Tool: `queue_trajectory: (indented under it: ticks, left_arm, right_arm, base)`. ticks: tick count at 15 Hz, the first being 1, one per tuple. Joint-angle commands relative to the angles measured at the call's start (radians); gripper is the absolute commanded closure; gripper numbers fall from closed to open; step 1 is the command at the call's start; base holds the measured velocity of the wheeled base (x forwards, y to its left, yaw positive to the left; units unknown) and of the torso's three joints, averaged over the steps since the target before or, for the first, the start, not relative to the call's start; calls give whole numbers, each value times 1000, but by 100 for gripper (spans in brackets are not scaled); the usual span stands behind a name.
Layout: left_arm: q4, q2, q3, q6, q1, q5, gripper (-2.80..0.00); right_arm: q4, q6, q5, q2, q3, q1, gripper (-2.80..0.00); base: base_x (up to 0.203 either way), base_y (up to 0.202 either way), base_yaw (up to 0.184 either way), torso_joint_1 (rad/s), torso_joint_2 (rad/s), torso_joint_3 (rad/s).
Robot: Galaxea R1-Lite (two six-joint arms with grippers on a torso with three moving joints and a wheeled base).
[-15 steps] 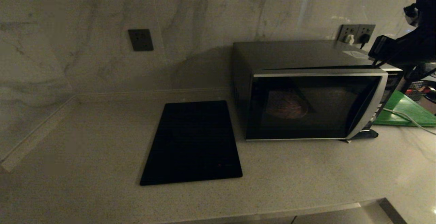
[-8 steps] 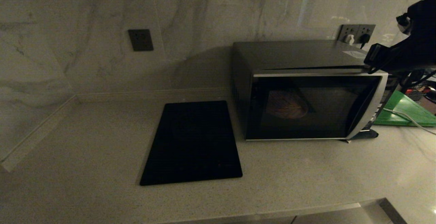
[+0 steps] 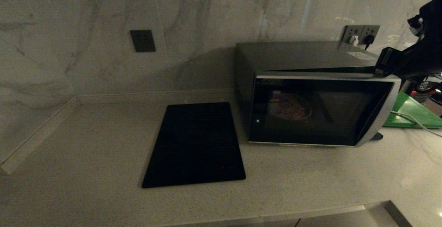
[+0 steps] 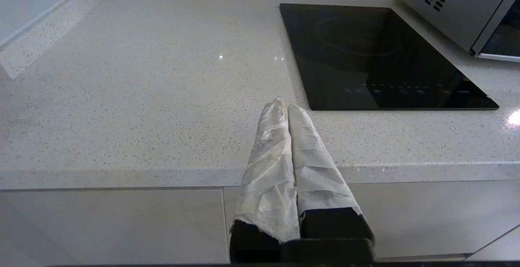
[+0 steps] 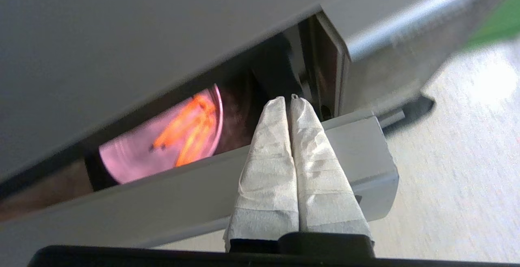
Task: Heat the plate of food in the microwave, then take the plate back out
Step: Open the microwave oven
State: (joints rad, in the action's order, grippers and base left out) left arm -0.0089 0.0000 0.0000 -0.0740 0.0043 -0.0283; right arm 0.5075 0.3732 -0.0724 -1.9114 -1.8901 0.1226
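The silver-grey microwave (image 3: 304, 56) stands at the back right of the counter. Its dark glass door (image 3: 310, 113) is ajar, with a gap along its top and right side. Inside sits the lilac plate of food (image 5: 162, 145) with orange sticks on it; it shows dimly through the glass as the plate (image 3: 290, 106). My right gripper (image 5: 287, 101) is shut and empty, its wrapped fingertips poked into the gap behind the door's upper right corner (image 5: 365, 153). My right arm (image 3: 414, 59) reaches in from the right. My left gripper (image 4: 284, 104) is shut and empty, parked over the counter's front edge.
A flat black cooktop (image 3: 195, 144) lies left of the microwave. A green board (image 3: 411, 113) with a white cable (image 3: 411, 118) across it lies to the microwave's right. Wall sockets (image 3: 361, 33) sit behind it. The marble wall closes the back and left.
The microwave door has swung out a little from its right side and now stands ajar. My right arm has shifted slightly towards the front with it.
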Motion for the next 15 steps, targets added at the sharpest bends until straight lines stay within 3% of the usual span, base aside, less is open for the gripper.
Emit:
queue_trajectory:
  ticks: [1,6,9,15]
  left_arm:
    - [0,2,0,-1,0,-1,0]
    - [0,2,0,-1,0,-1,0]
    - [0,2,0,-1,0,-1,0]
    - [0,2,0,-1,0,-1,0]
  right_arm:
    - [32,6,0,46,15,0,0]
    - [96,11,8,172,133,-2,0]
    - [115,10,61,260,219,-13,0]
    - [256,36,133,403,265,-104,0]
  base:
    - [0,0,0,0,0,0]
    - [0,0,0,0,0,0]
    - [0,0,0,0,0,0]
    - [0,0,0,0,0,0]
